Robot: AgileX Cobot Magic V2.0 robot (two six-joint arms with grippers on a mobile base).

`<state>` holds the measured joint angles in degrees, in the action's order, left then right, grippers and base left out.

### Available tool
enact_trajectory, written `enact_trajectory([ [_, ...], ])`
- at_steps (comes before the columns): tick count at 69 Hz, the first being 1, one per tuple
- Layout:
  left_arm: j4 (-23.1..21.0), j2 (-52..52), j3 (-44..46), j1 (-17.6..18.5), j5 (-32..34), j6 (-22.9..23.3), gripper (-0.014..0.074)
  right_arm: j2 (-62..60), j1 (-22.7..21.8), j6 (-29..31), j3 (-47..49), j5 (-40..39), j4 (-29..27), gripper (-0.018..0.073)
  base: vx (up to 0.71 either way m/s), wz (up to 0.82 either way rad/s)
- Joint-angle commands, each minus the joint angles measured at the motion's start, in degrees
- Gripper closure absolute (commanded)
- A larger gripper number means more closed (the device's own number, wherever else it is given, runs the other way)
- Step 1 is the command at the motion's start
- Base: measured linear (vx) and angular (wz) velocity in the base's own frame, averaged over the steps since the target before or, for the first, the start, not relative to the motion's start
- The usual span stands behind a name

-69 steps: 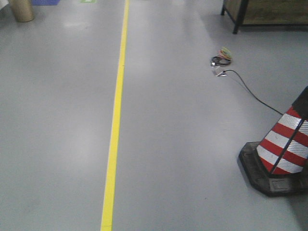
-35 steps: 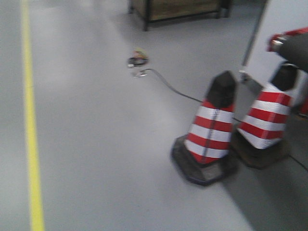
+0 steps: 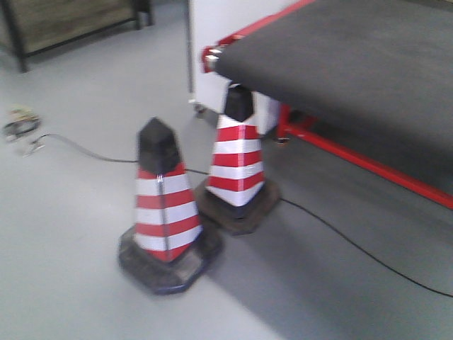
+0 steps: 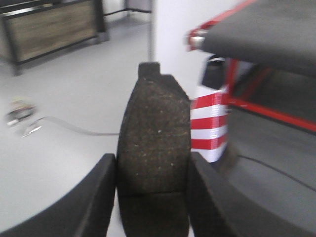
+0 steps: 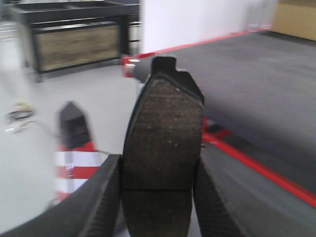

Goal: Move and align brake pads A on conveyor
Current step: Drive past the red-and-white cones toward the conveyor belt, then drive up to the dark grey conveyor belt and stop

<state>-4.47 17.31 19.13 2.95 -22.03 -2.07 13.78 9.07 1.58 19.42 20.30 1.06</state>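
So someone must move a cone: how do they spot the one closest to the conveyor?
Find the conveyor, the red-framed dark belt. Two striped cones stand at its end. Yours is the far cone, tip under the belt's corner; the near cone stands clear.

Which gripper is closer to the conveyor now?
Right, probably. The right gripper, shut on a brake pad, has the conveyor belt spread close on its right. The left gripper, also holding a brake pad, sees only the belt's end, farther off.
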Motion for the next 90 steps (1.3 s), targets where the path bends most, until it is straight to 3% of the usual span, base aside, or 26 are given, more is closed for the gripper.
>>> enact_trajectory([
  [1, -0.6, 0.6, 1.7, 0.1, 5.6, 0.1, 0.0602, 0.4, -0.2, 0.6, 1.9, -5.7, 0.2, 0.0561, 0.24, -0.87],
  [50, -0.6, 0.6, 1.7, 0.1, 5.6, 0.1, 0.0602, 0.4, -0.2, 0.6, 1.9, -5.7, 0.2, 0.0561, 0.18, -0.74],
  [90, -0.6, 0.6, 1.7, 0.1, 5.6, 0.1, 0.0602, 0.4, -0.2, 0.6, 1.9, -5.7, 0.2, 0.0561, 0.08, -0.14],
])
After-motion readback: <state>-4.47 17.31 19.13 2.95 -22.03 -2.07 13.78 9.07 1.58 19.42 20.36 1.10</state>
